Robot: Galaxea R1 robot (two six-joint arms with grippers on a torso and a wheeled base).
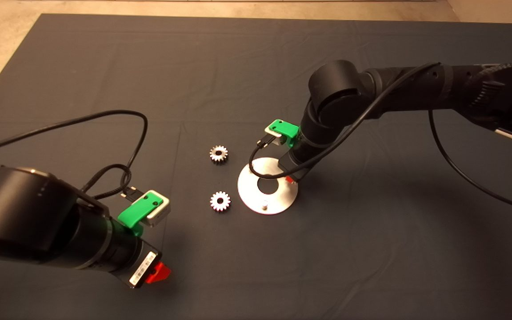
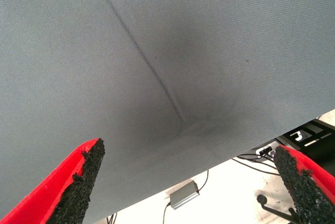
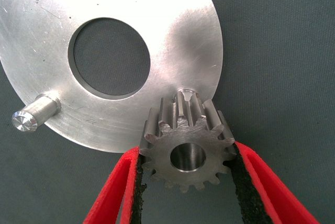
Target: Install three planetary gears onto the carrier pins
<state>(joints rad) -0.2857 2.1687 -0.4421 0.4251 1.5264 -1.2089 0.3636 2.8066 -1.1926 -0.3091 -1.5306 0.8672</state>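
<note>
The shiny metal disc (image 1: pixel 267 189) with a large centre hole lies mid-mat. One carrier pin (image 1: pixel 264 205) shows at its near rim. My right gripper (image 1: pixel 290 179) hangs over the disc's right rim, shut on a planetary gear (image 3: pixel 188 153). In the right wrist view the disc (image 3: pixel 157 41) has a bare pin (image 3: pixel 31 115) to one side, and another pin (image 3: pixel 184 96) shows just past the held gear, outside its centre hole. Two more gears (image 1: pixel 218 154) (image 1: pixel 220 201) lie flat on the mat left of the disc. My left gripper (image 1: pixel 160 272) is parked at the lower left, open and empty.
The left wrist view shows its fingers (image 2: pixel 84 182) spread over bare mat (image 2: pixel 157 51), with cables and a small grey box (image 2: pixel 183 195) on the floor past the mat's edge. The right arm's black cable (image 1: pixel 260 171) loops over the disc's far rim.
</note>
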